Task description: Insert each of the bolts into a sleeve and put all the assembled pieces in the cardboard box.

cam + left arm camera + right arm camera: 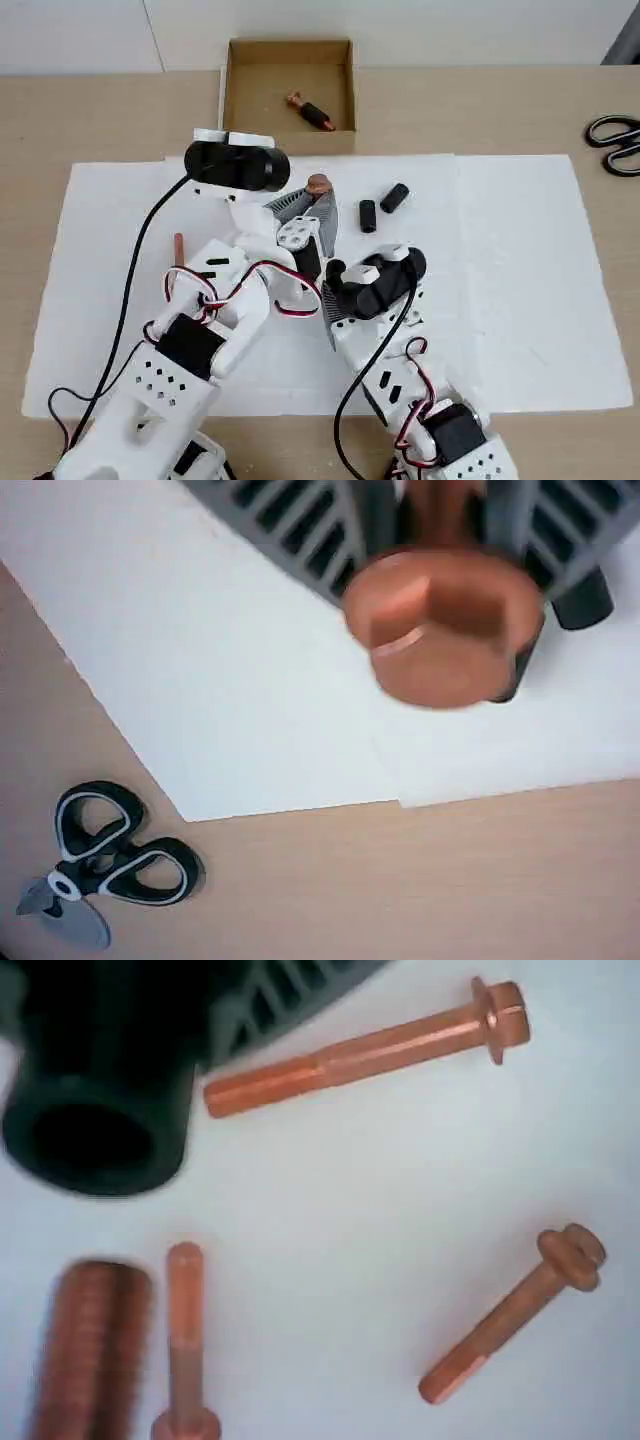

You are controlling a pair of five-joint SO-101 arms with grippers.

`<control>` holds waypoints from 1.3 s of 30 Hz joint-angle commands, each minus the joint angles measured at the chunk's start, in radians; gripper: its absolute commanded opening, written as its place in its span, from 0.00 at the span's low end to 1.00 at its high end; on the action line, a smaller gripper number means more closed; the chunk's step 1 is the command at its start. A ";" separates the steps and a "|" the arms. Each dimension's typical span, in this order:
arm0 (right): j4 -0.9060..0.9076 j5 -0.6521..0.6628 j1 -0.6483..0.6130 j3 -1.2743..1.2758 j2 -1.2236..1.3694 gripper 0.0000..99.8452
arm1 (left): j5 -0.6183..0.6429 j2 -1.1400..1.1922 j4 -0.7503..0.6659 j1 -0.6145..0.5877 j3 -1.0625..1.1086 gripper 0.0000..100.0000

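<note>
Left claw (316, 200): clamped on a copper bolt (440, 630), head uppermost. I see my left arm stretched forward over the white paper (520, 280). A loose bolt (179, 247) lies on the paper to that arm's left. Cardboard box (240, 100): at the paper's far edge, with one assembled piece (311, 112) inside. Right claw (334, 288): just beside the left one, gripping a black sleeve (95, 1110) whose open bore faces its wrist camera. I see this arm bent low and angled toward the left claw. Three bolts (370, 1045) lie on the paper below it. Two free sleeves (367, 215) rest to the right of both claws. Scissors (615, 143) lie on the table (60, 110), far right.
</note>
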 commanded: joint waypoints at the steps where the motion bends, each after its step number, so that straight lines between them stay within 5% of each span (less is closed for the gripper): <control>1: -0.024 -0.009 -0.007 -0.003 -0.002 0.00 | -0.008 -0.035 -0.031 0.015 0.015 0.01; 39: -0.024 -0.009 -0.007 -0.003 -0.002 0.00 | -0.081 -0.037 0.068 0.114 0.105 0.01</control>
